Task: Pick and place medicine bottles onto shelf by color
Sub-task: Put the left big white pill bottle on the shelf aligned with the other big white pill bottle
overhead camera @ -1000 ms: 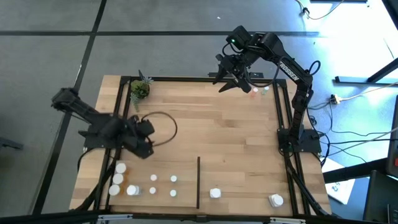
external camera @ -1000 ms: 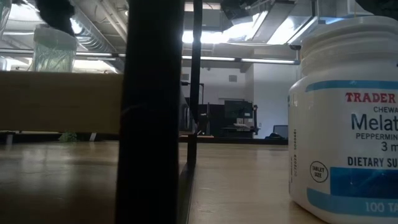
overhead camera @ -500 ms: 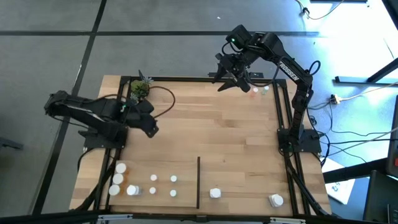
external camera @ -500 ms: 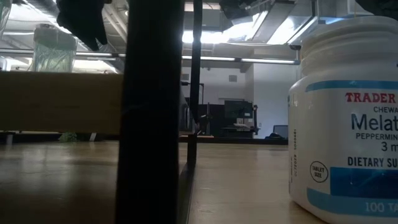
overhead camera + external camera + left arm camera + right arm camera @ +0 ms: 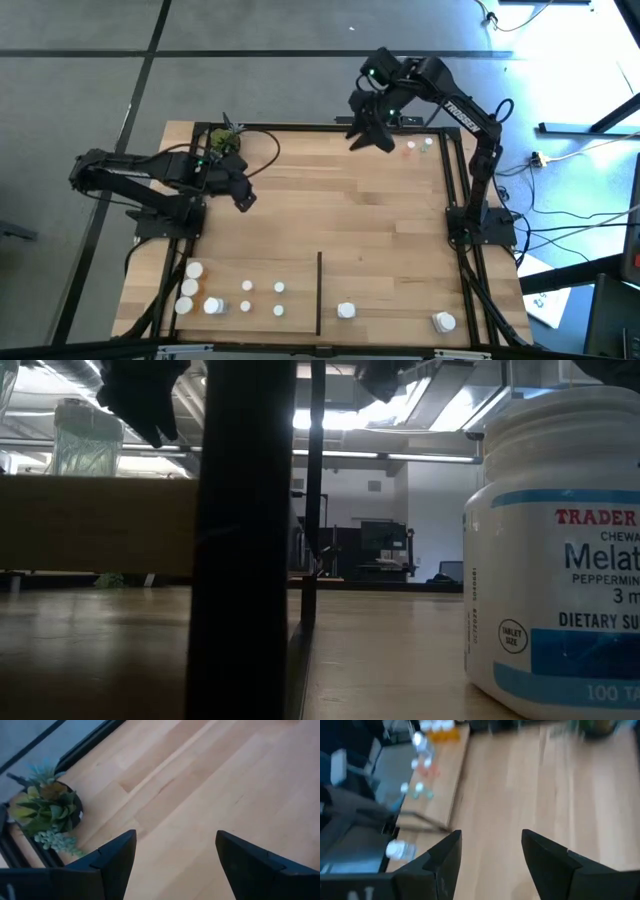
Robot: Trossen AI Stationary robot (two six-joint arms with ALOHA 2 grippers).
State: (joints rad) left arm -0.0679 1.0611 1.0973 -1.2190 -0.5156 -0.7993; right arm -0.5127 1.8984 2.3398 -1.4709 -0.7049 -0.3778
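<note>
Right gripper [image 5: 372, 137], jaws part open and empty, hangs nearest the unsorted medicine bottles [image 5: 418, 147], just beyond its fingertips; left gripper [image 5: 243, 196], likewise open and empty, is well apart.

A flat light-wood plank shelf [image 5: 350, 220] edged by black rails fills the table. A short thin black divider strip [image 5: 319, 292] stands at its near edge. Left of the strip sits a cluster of small white-capped medicine bottles [image 5: 231, 293]; right of it, two more bottles [image 5: 346, 310], well apart. A small green potted plant [image 5: 224, 143] occupies the far left corner.
</note>
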